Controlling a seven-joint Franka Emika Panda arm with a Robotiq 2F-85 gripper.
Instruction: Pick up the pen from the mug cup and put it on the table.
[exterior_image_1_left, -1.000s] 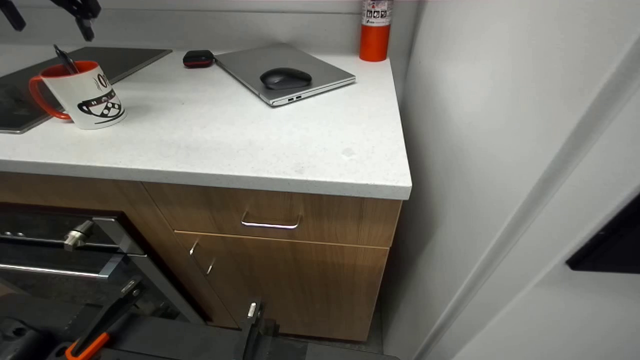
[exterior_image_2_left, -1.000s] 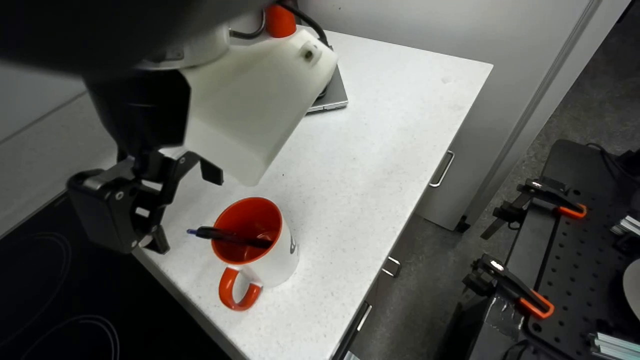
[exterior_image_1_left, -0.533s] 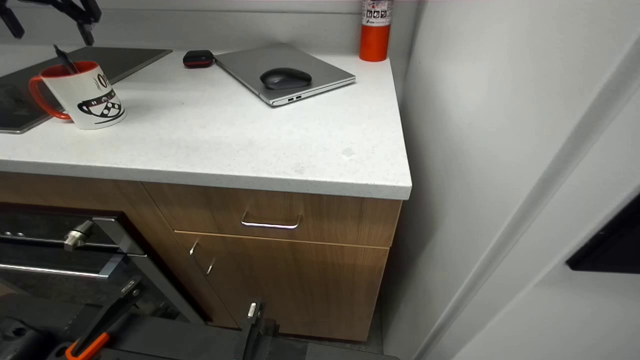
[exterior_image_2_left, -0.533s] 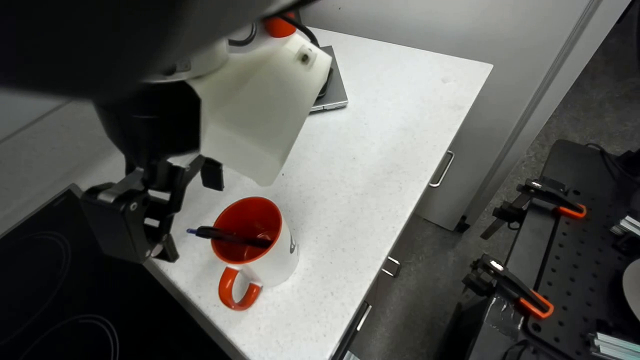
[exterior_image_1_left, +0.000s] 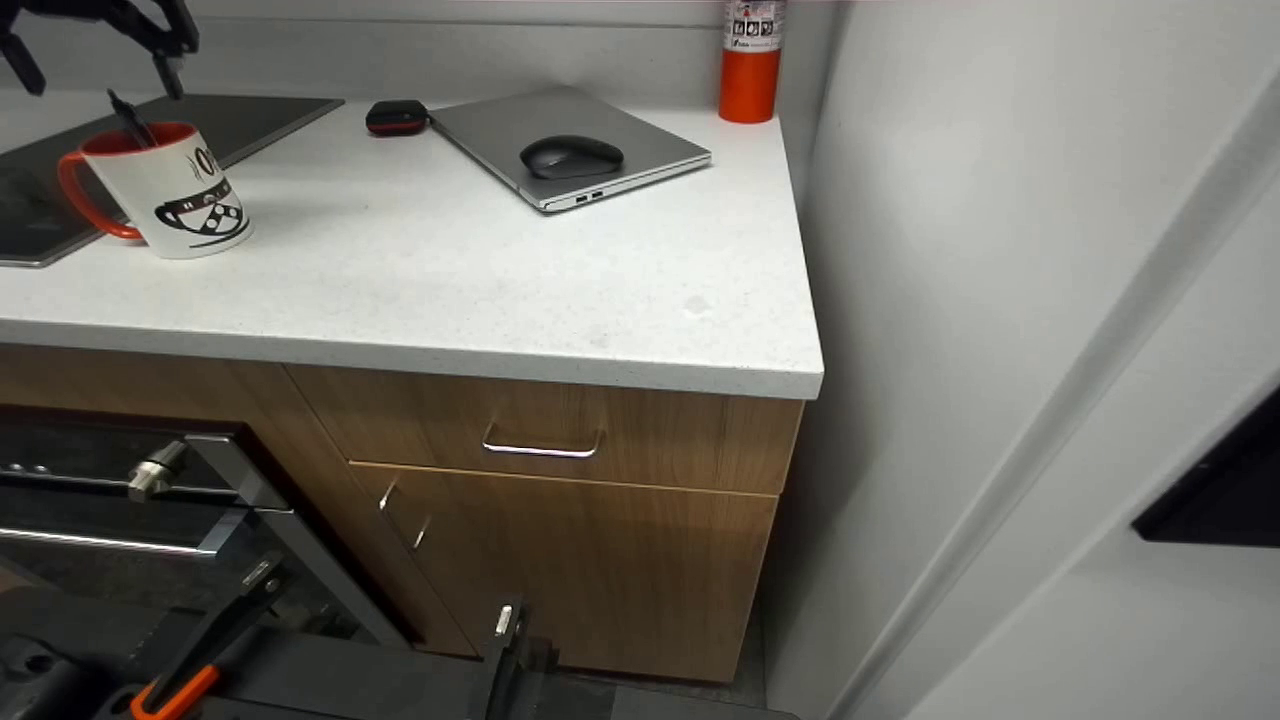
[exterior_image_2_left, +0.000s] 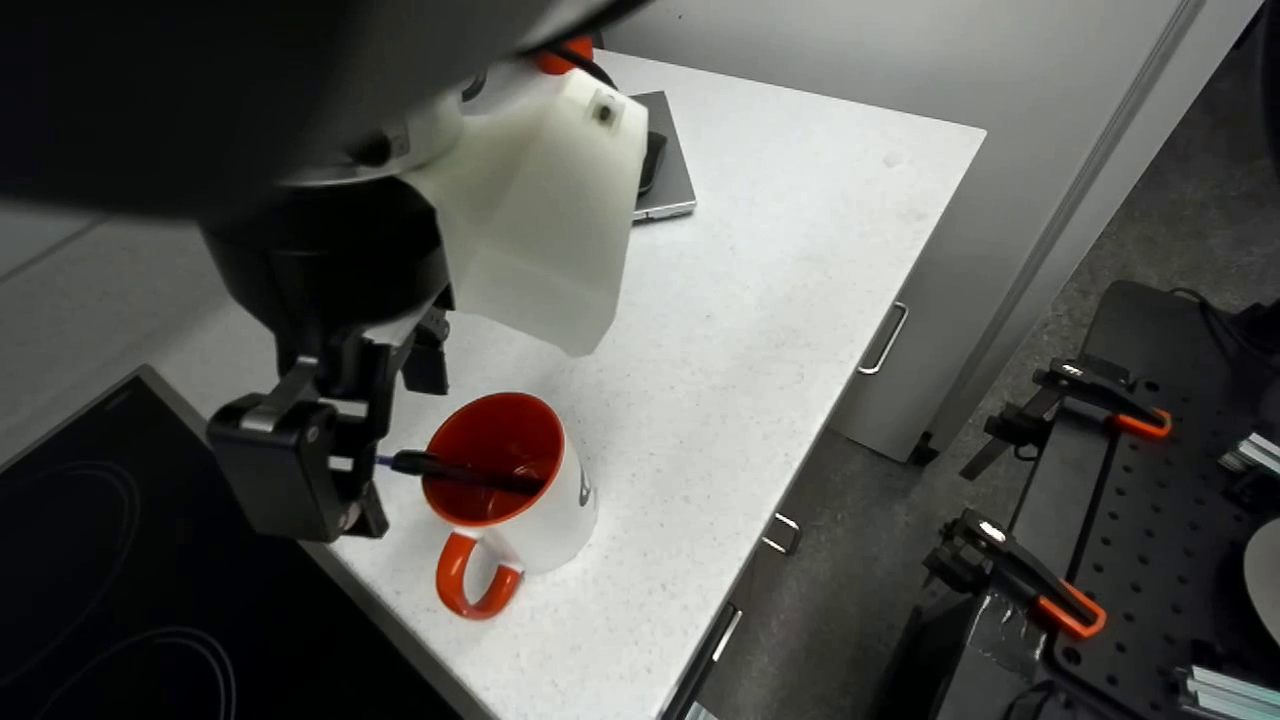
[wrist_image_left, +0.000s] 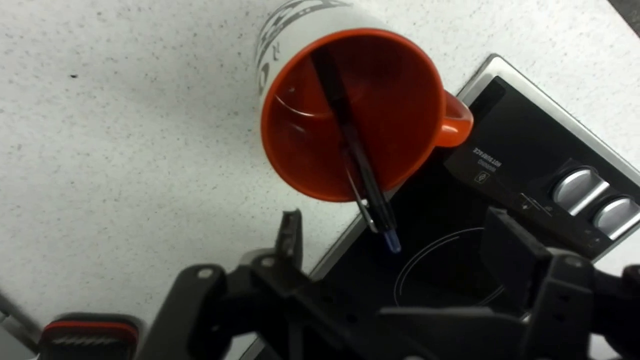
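The white mug cup with red-orange inside and handle (exterior_image_1_left: 200, 210) stands on the white speckled table (exterior_image_1_left: 450, 270) beside the cooktop; it also shows in an exterior view (exterior_image_2_left: 570, 525) and the wrist view (wrist_image_left: 300, 35). The black pen (wrist_image_left: 367, 182) leans tilted in the mug, its blue-tipped, clipped end sticking out past the rim; both exterior views show it too (exterior_image_1_left: 130, 118) (exterior_image_2_left: 430, 465). My gripper (wrist_image_left: 395, 220) is open and empty. In the wrist view the pen's end lies between the fingers, nearer the left one, touching neither. Both exterior views show the fingers near that end (exterior_image_1_left: 100, 84) (exterior_image_2_left: 395, 440).
A black cooktop (exterior_image_2_left: 100, 560) adjoins the mug, with knobs (wrist_image_left: 580, 190). A grey laptop (exterior_image_1_left: 480, 130) carries a black mouse (exterior_image_1_left: 572, 157). A small dark case (exterior_image_1_left: 396, 118) and red canister (exterior_image_1_left: 748, 85) stand at the back. A pale plate (exterior_image_2_left: 540, 220) hangs from my wrist.
My gripper has moved closer to the pen's end, right and slightly down in an exterior view, and has turned a little. It stays open. The mug and pen have not visibly moved.
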